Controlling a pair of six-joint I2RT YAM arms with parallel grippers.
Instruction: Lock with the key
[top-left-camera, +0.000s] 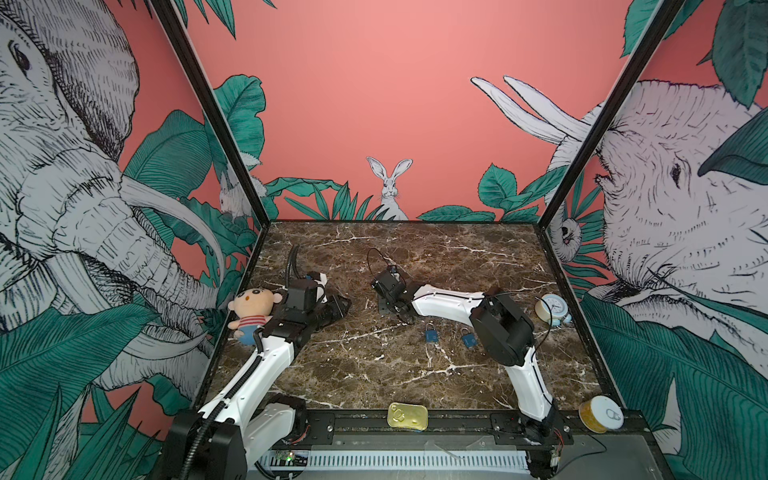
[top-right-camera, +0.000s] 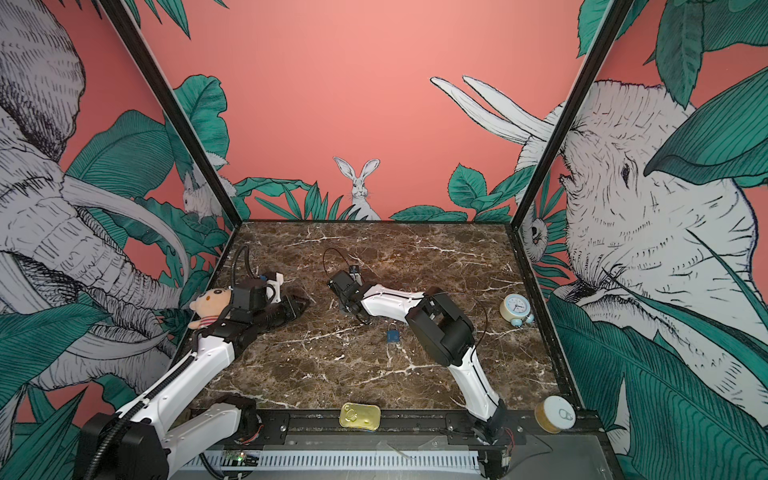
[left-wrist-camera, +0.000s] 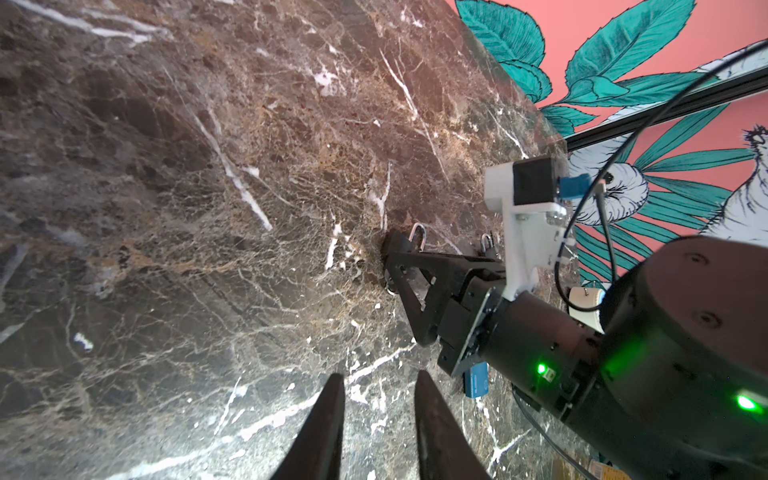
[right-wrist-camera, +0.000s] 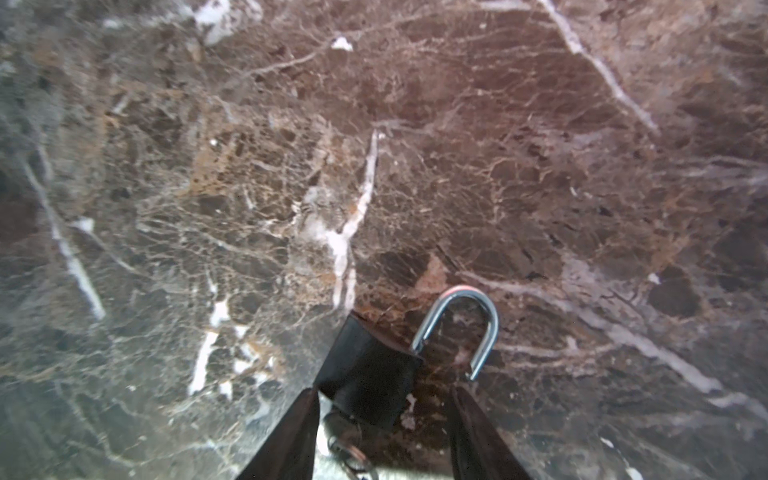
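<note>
Two arms low over marble table (top-left-camera: 374, 374) | left gripper (left-wrist-camera: 380, 378) beside plush doll (top-left-camera: 251, 309), fingers partly apart, empty | right gripper (right-wrist-camera: 382, 390) mid-table, jaws spread around black padlock (right-wrist-camera: 365, 365), not clamped, shackle (right-wrist-camera: 473, 324) open | blue padlocks (top-left-camera: 431, 333) lying just right of it

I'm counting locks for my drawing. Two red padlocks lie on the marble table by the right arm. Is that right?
Not quite: they are blue, not red. A top view shows one blue padlock and a second blue padlock lying on the marble table by the right arm.
</note>
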